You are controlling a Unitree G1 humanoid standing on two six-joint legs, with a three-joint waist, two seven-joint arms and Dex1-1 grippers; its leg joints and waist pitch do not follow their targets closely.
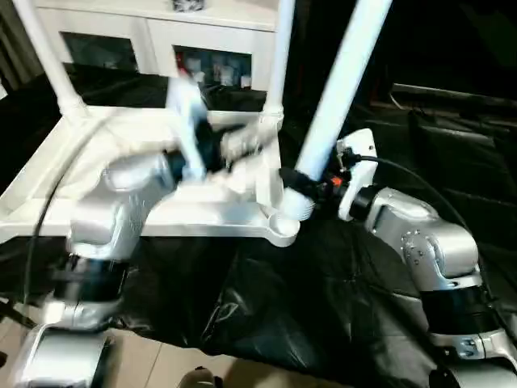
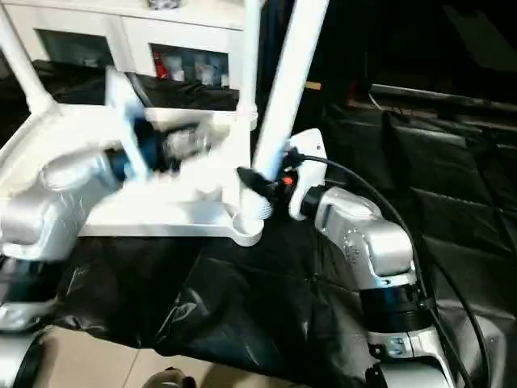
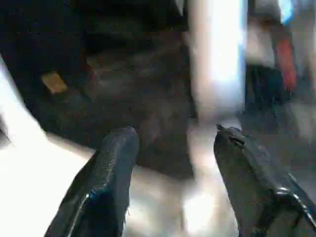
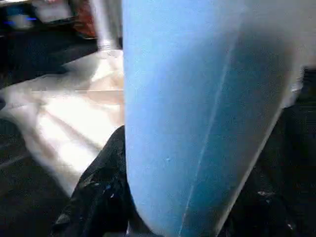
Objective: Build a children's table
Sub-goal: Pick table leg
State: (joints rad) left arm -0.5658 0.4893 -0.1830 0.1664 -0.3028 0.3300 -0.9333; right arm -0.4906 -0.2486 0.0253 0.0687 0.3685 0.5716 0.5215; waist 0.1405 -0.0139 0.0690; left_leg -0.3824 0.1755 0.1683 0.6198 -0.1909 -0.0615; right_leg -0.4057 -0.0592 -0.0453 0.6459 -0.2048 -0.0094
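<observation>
Right hand is clamping the low end of a white tube leg, leaning up and away, tip just above the near corner socket of the upturned tabletop. Left hand is gaping empty over the tabletop. Two legs are standing upright in far sockets.

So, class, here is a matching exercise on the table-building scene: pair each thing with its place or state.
Things:
1. tabletop
2. right pincer
3. left pincer
4. cabinet

Places or states:
A. stands at the back, with glass-fronted doors
B. open, fingers apart
C. lies underside up on the black sheet
D. shut on a tilted leg near the tabletop's corner socket

Pairs: 1-C, 2-D, 3-B, 4-A
</observation>
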